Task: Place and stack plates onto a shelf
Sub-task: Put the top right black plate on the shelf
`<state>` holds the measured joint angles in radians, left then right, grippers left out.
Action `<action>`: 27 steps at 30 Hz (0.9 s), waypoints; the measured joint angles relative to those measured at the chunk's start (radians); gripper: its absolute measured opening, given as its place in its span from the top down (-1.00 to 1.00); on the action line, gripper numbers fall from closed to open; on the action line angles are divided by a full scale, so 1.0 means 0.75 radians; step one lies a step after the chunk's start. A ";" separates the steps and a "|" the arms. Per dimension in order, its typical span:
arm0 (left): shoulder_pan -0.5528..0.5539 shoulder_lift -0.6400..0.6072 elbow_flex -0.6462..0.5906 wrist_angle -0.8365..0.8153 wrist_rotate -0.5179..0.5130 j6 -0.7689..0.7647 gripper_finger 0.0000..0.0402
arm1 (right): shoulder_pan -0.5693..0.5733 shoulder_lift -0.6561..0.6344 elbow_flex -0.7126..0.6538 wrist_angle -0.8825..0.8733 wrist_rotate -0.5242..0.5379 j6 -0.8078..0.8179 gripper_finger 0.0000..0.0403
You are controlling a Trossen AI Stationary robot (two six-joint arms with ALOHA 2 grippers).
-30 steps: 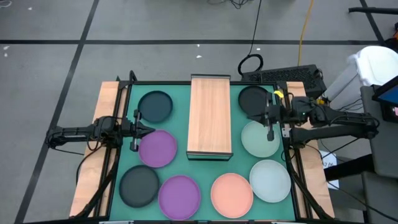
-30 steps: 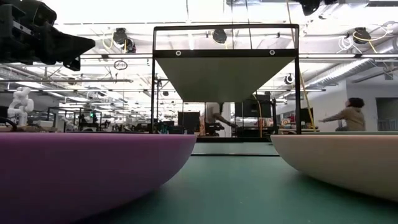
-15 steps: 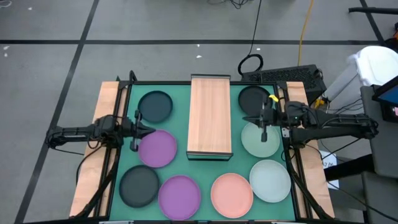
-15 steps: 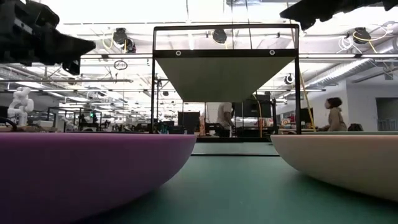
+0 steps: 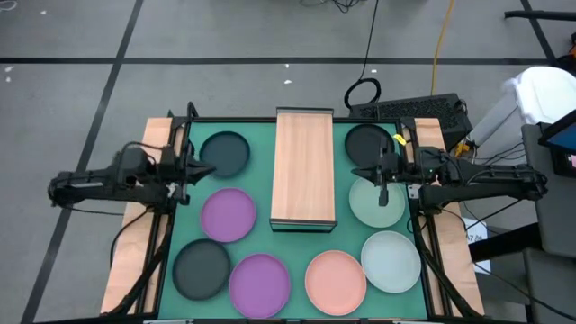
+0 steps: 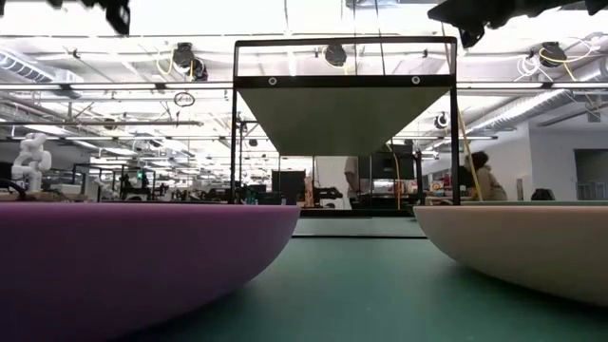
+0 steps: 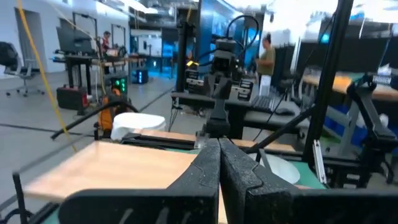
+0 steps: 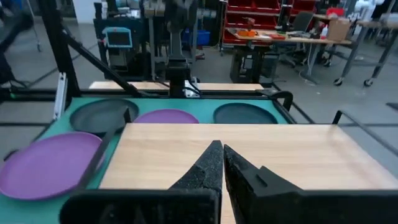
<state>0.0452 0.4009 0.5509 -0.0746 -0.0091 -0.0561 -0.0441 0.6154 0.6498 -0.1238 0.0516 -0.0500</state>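
A: What's on the worktop [image 5: 151, 144]?
B: A green mat [image 5: 346, 236] covers most of it. The wooden shelf [image 5: 303, 167] lies along the middle of the mat, bare on top.

A: And the plates?
B: All eight lie flat on the mat, none stacked. On the left arm's side of the shelf: a dark grey plate [image 5: 225, 154] at the far end, a purple plate [image 5: 228, 214] beside the shelf's near end, then another dark grey plate [image 5: 202, 269] and a second purple plate [image 5: 260, 280] along the near edge. On the right arm's side: a third dark grey plate [image 5: 366, 144] at the far end, a pale green plate [image 5: 373, 203] just nearer, a whitish-blue plate [image 5: 391, 261] and a pink plate [image 5: 335, 280] along the near edge.

A: The arms?
B: The left pincer [image 5: 186, 168] is at the mat's left edge, between the far grey plate and the purple one, fingers pressed together, holding nothing. The right pincer [image 5: 382, 183] hangs over the far rim of the pale green plate, also fully closed and empty.
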 joint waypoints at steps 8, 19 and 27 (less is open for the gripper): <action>0.000 0.306 0.404 -0.139 0.002 0.073 0.99 | 0.000 0.011 0.000 0.000 0.113 0.002 1.00; -0.054 0.530 0.589 -0.146 0.057 0.145 0.99 | 0.000 0.066 0.014 0.230 0.251 0.136 1.00; -0.114 0.640 0.589 -0.156 -0.054 0.035 0.99 | 0.000 0.142 0.179 0.158 0.251 0.225 1.00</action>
<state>-0.0405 0.8809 0.9928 -0.1918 -0.0498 -0.0301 -0.0441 0.7219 0.7845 -0.0056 0.2400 0.1191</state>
